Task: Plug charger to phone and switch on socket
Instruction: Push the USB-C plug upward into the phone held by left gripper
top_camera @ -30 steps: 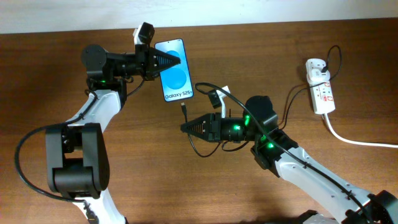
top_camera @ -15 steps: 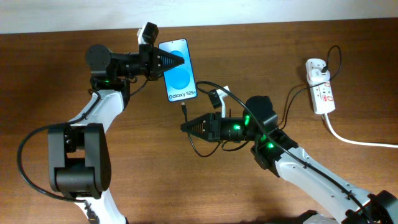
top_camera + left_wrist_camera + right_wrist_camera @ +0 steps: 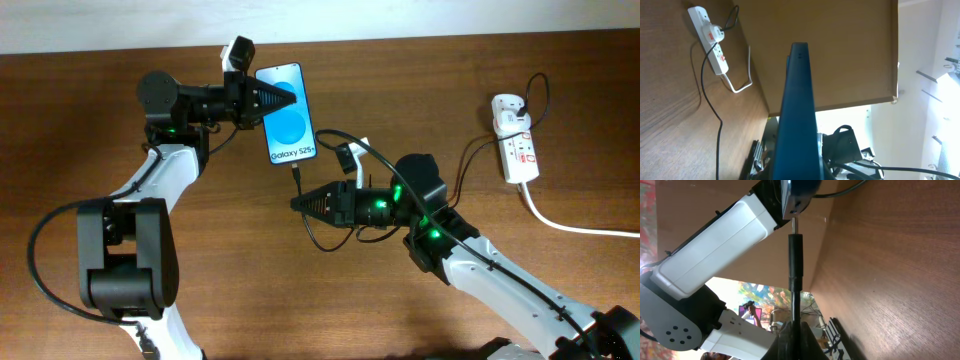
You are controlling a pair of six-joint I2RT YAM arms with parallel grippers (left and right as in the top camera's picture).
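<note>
The table (image 3: 60, 120) is seen from straight above. The phone (image 3: 797, 115) and socket (image 3: 710, 45) are shared with the close left wrist view, the charger (image 3: 795, 255) with the right.

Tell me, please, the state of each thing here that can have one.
phone, held by the left tool, screen facing up.
charger, held by the right tool, tip at the phone's bottom edge, not fully in.
socket, a plug is in it; switch position unclear.

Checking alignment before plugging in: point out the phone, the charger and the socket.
phone (image 3: 287, 110): overhead view, middle of its blue screen.
charger (image 3: 795, 250): right wrist view, black connector barrel.
socket (image 3: 518, 150): overhead view, white strip body.
</note>
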